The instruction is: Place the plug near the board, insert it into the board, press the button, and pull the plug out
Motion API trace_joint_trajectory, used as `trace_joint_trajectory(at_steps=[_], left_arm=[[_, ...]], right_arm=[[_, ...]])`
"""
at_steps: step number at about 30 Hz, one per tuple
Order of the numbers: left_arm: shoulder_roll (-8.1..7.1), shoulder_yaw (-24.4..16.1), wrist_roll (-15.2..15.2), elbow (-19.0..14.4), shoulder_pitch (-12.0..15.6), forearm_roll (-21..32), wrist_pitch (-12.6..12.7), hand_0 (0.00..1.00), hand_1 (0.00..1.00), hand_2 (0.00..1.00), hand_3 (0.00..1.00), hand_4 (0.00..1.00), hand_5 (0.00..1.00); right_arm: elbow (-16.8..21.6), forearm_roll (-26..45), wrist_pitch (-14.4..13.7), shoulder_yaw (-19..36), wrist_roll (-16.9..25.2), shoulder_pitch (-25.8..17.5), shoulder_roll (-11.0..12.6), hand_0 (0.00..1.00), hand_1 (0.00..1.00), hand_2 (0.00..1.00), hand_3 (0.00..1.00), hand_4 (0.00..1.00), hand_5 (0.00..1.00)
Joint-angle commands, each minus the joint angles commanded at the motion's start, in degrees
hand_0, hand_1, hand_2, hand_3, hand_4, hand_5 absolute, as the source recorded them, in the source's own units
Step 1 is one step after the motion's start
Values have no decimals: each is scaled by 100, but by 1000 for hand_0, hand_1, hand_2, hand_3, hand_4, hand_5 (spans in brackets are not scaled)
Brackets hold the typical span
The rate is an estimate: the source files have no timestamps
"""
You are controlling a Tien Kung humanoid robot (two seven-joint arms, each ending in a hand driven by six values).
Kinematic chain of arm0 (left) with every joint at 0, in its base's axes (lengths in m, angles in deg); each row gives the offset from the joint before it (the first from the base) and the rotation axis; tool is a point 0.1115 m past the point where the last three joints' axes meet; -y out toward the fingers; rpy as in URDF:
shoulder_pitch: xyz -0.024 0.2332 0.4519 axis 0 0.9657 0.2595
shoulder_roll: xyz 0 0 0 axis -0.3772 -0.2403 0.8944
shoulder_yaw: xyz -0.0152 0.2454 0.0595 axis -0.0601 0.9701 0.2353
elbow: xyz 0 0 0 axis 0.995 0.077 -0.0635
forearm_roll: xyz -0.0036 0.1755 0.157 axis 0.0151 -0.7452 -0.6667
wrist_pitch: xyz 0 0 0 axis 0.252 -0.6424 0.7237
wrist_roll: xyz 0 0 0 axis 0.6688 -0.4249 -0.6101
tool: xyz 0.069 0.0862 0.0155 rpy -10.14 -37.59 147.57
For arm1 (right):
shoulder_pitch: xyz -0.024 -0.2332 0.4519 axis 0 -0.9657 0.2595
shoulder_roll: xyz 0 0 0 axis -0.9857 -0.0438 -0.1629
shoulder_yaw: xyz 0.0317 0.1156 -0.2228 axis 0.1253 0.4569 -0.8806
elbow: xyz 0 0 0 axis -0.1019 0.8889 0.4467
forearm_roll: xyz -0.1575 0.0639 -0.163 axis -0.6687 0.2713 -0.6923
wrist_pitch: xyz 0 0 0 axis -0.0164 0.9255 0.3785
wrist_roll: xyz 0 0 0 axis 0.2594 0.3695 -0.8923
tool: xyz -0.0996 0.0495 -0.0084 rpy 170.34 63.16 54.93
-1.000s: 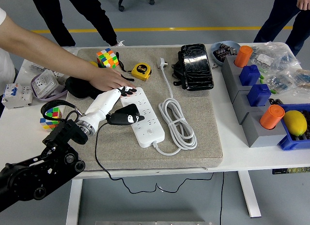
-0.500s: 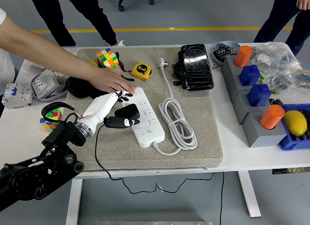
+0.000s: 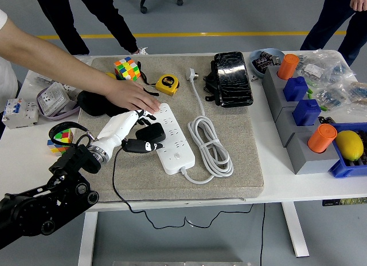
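A white power strip lies on the grey mat, its white cable coiled to its right. My left hand, white with black fingertips, is shut on a black plug, holding it over the strip's left half. I cannot tell whether the plug touches the sockets. The plug's thin black cord runs down over the table's near edge. A person's hand reaches in from the left and lies flat at the strip's far end. The right arm is out of view.
At the mat's far side are a colour cube, a yellow tape measure and a black pouch. A second cube and white sockets lie at left. Grey blocks and a lemon fill the right.
My left hand has moved down a little and closed further on the plug, which was already between the fingers. The person's hand has stayed put.
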Motion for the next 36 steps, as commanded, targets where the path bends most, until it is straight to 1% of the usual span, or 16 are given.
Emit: trace_joint_trajectory(at_steps=[5,6,11,12,17,18,23,24,29,30,35,36], left_arm=[[15,17,22,47,-15,-30,47,559,612,588,601,912,258],[16,16,25,53,-19,-34,55,523,593,580,585,874,216],[34,30,28,94,-69,-40,79,523,593,580,585,874,216],[39,33,27,102,-79,-35,78,500,581,577,580,900,245],[52,47,-30,138,-115,-29,35,500,581,577,580,900,245],[53,48,-47,142,-117,-29,20,448,550,569,572,913,261],[51,45,-96,152,-124,-37,-28,448,550,569,572,913,261],[51,44,-106,151,-125,-42,-36,383,501,548,553,882,201],[46,38,-62,135,-120,-38,-16,383,501,548,553,882,201],[46,34,-50,136,-124,-40,-7,308,461,502,552,805,2],[53,75,-8,161,-132,14,30,308,461,502,552,805,2],[54,81,5,166,-131,29,33,284,430,483,547,764,2]], right_arm=[[2,2,1,-18,0,-2,5,571,649,635,542,925,484],[3,0,1,-21,0,1,8,571,650,635,542,924,483],[9,-9,-1,-2,0,5,14,571,650,635,542,924,483],[11,-10,0,-1,-1,6,14,571,650,635,542,924,482],[22,-26,-1,15,-1,9,15,571,650,635,542,924,482],[24,-28,-1,16,-1,9,15,571,650,635,541,924,480],[28,-34,-2,20,1,3,8,571,650,635,541,924,480],[29,-37,-2,20,1,1,7,572,650,635,541,923,479],[30,-39,-2,18,2,-5,8,572,650,635,541,923,479],[30,-40,-2,17,3,-1,11,572,650,635,541,923,480],[31,-43,-2,38,4,-1,6,572,650,635,541,923,480],[31,-43,-2,38,4,-1,6,572,650,634,540,923,479]])
